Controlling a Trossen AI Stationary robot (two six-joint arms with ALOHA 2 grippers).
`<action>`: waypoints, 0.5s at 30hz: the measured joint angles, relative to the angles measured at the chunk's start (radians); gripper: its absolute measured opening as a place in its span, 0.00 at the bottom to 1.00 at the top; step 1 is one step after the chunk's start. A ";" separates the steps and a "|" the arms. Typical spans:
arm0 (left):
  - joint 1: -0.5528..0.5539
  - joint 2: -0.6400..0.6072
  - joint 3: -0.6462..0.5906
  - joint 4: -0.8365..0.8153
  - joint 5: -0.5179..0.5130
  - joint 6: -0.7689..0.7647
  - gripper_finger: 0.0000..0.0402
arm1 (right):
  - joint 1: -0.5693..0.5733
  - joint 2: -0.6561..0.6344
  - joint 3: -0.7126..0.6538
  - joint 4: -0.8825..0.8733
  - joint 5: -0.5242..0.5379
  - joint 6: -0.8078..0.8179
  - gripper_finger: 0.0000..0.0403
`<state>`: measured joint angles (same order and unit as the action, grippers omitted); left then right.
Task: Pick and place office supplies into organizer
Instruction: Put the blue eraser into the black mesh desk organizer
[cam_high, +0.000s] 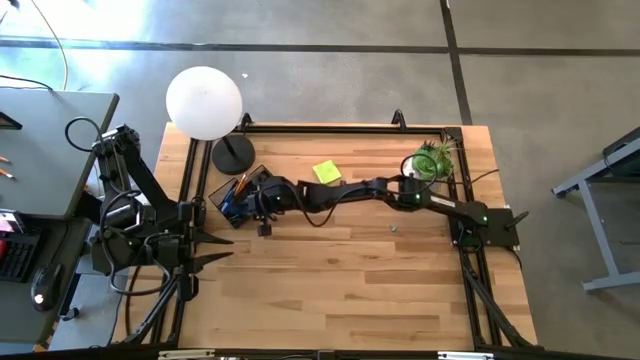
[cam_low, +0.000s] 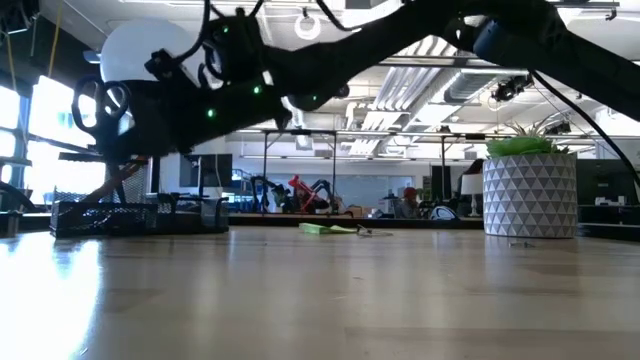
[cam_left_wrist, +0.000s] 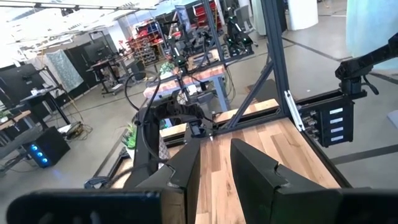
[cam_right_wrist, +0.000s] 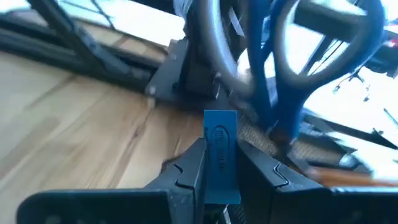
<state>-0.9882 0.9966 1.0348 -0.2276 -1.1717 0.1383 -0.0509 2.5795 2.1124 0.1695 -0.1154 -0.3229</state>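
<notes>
The black mesh organizer (cam_high: 236, 196) sits on the table in front of the lamp base. Blue-handled scissors (cam_right_wrist: 309, 68) and orange pencils (cam_high: 240, 186) stand in it. My right gripper (cam_high: 263, 199) reaches across the table to the organizer's right side and is shut on a small blue eraser (cam_right_wrist: 219, 134). The yellow sticky-note pad (cam_high: 327, 172) lies flat on the wood behind the right arm. My left gripper (cam_left_wrist: 214, 165) waits open near the table's left edge, holding nothing. My right gripper pinches the blue eraser between its two fingers (cam_right_wrist: 189, 171) by its lower half. The eraser's upper end (cam_right_wrist: 220, 121) sticks out past the fingertips, upright in the hold, close beside the organizer's mesh wall.
A white globe lamp (cam_high: 204, 101) with a round black base (cam_high: 232, 155) stands at the far left. A potted green plant (cam_high: 433, 161) stands at the far right. A tiny item (cam_high: 393, 227) lies mid-table. The near half of the table is bare wood.
</notes>
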 joint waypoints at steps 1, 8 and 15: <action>0.000 0.000 0.000 0.000 0.000 0.000 0.20 | 0.000 0.008 0.000 -0.001 -0.001 0.000 0.16; 0.000 0.000 0.000 0.000 0.000 0.009 0.20 | -0.004 0.037 0.000 0.011 0.009 -0.011 0.16; 0.000 0.000 0.000 0.000 0.000 0.011 0.20 | -0.016 0.037 0.000 -0.002 0.026 -0.023 0.16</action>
<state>-0.9882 0.9962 1.0348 -0.2272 -1.1717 0.1493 -0.0665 2.6163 2.1120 0.1673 -0.0894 -0.3455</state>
